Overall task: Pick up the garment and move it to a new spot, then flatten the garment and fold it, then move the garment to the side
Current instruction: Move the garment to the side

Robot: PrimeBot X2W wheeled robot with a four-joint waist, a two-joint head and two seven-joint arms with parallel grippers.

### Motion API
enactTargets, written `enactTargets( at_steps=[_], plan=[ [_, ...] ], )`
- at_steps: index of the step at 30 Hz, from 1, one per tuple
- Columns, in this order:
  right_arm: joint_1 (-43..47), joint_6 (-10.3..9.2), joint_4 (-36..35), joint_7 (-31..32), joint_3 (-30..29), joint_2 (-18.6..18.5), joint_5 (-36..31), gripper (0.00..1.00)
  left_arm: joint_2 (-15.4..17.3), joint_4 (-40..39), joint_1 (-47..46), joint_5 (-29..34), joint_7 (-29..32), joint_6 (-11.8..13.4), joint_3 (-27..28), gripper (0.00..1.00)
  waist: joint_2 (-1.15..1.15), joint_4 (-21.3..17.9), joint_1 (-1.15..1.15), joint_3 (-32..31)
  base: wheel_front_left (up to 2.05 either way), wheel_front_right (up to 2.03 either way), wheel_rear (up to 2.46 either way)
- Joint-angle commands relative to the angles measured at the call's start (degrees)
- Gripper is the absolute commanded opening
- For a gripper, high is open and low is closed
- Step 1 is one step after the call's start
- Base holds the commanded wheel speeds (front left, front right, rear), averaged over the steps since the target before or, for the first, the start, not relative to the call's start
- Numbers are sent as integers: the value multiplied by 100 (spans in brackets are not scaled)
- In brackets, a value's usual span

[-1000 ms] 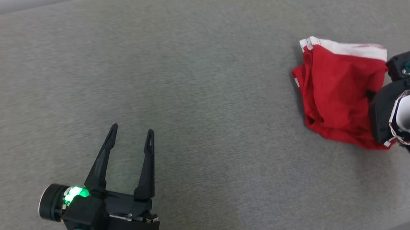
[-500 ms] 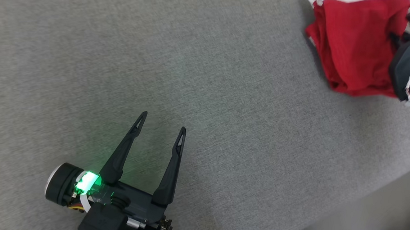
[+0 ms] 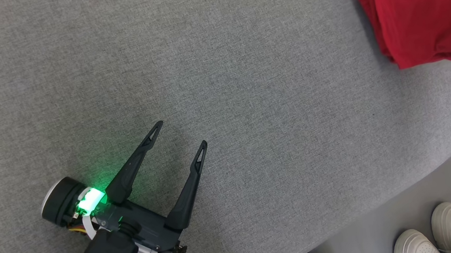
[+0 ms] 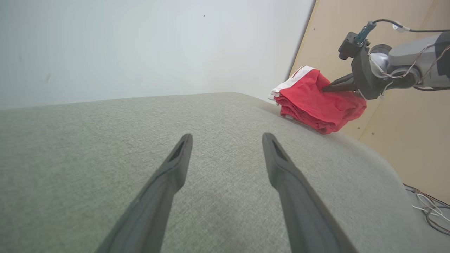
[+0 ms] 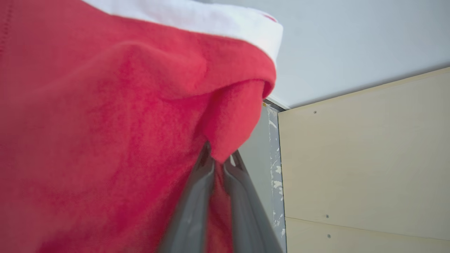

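Garment [image 3: 416, 14] sits upper right in head view, cropped by the frame, at the counter [image 3: 247, 101] edge. Right gripper [image 5: 219, 160] fingers pinch its red fold, tips buried. Left gripper [image 3: 180, 134] lower left, fingers wide, empty.

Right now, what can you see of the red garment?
The red garment looks like soft knit cloth with a white band along one edge. It is folded into a compact, layered packet. It sits near the far right edge of the grey padded surface, and its lower folds seem to rest there. The right gripper is shut on a pinch of its fabric.
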Motion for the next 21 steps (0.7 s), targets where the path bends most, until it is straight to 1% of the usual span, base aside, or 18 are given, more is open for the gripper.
enactTargets(
  at_steps=[1, 7, 11, 12, 13, 14, 21],
  plan=[
    [-32, -15, 42, -65, -31, -8, -82, 0, 52, 26, 57, -18, 29, 12, 29, 100, 0, 1, 0, 12, 0, 0, 0],
    [10, -15, 234, -363, -298, 58, -285, 0, 94, -34, 125, -52, 46, 60, 57, 100, 0, 29, 0, 13, 0, 0, 0],
    [130, -15, 282, -574, -454, 174, -418, 0, 75, -13, 192, -88, 28, 97, 23, 100, 0, 62, 0, -62, 0, 0, 0],
    [145, -15, 257, -656, -458, 185, -471, 10, 66, -10, 199, -97, 21, 95, 7, 100, 0, 80, 0, -81, 0, 0, 0],
    [143, -15, 223, -723, -480, 215, -500, 23, 64, -10, 205, -100, 14, 101, 1, 100, 0, 93, 0, -91, 0, 0, 0],
    [164, -15, 222, -753, -501, 238, -538, 100, 62, -12, 207, -105, 6, 110, -1, 100, 0, 107, 0, -99, 0, 0, 0],
    [398, -15, 117, -865, -708, 383, -811, 100, -18, 88, 146, -185, -84, 142, -26, 100, 0, 249, 0, -293, 0, 0, 0]
  ],
)
